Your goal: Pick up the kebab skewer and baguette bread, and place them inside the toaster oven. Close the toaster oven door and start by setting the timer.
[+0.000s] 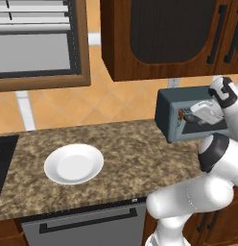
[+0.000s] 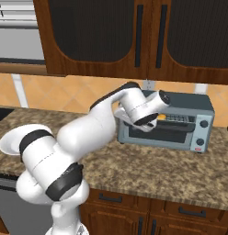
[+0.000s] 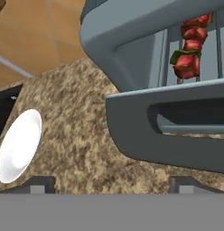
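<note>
The toaster oven (image 2: 180,103) stands at the right end of the counter, also the dark blue-grey box (image 1: 165,108). Its grey door (image 3: 177,135) hangs partly open, with the handle bar along its upper edge. The kebab skewer (image 3: 189,45), with red meat chunks, lies on the wire rack inside. A bit of the orange baguette bread (image 2: 161,117) shows inside the oven opening. My gripper (image 3: 114,185) is open with nothing between its fingers, and sits just outside the door at the oven's front left (image 2: 126,117).
An empty white plate (image 1: 74,164) lies on the granite counter left of the oven, also the plate (image 3: 19,146). Dark wood cabinets (image 2: 134,36) hang above. A black cooktop (image 1: 2,163) lies at the far left. The oven knobs (image 2: 202,132) are on its right side.
</note>
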### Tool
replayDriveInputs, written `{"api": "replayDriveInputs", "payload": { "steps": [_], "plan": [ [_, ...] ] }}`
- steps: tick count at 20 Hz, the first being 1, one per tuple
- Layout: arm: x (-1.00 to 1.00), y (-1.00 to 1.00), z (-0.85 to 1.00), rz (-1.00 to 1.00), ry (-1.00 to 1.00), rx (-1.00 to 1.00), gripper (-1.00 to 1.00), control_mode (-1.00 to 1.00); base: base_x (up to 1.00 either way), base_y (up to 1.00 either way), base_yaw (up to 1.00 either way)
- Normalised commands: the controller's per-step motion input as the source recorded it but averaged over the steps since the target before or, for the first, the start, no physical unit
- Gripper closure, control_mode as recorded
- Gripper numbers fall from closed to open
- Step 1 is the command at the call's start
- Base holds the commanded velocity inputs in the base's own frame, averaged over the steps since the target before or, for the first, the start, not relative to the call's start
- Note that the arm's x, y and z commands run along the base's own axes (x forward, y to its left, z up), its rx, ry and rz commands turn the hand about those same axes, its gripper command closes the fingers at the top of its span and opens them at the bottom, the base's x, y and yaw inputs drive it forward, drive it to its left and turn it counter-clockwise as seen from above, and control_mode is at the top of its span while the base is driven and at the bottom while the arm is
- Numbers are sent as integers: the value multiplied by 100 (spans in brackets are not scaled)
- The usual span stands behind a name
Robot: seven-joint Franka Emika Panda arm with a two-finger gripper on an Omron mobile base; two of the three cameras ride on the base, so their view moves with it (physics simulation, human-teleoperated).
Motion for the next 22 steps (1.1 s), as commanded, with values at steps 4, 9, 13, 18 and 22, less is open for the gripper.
{"api": "replayDriveInputs", "payload": {
  "steps": [4,9,13,18,22],
  "plan": [
    [3,41,-7,0,-29,-7,-100,-100,0,0,0],
    [25,33,0,0,-20,-8,-100,-100,0,0,0],
    [50,3,0,0,-3,-6,-100,-100,0,0,0],
    [38,0,0,0,0,-7,-100,-100,0,0,0],
    [-1,0,0,0,-3,-6,-100,-100,0,0,0]
  ]
}}
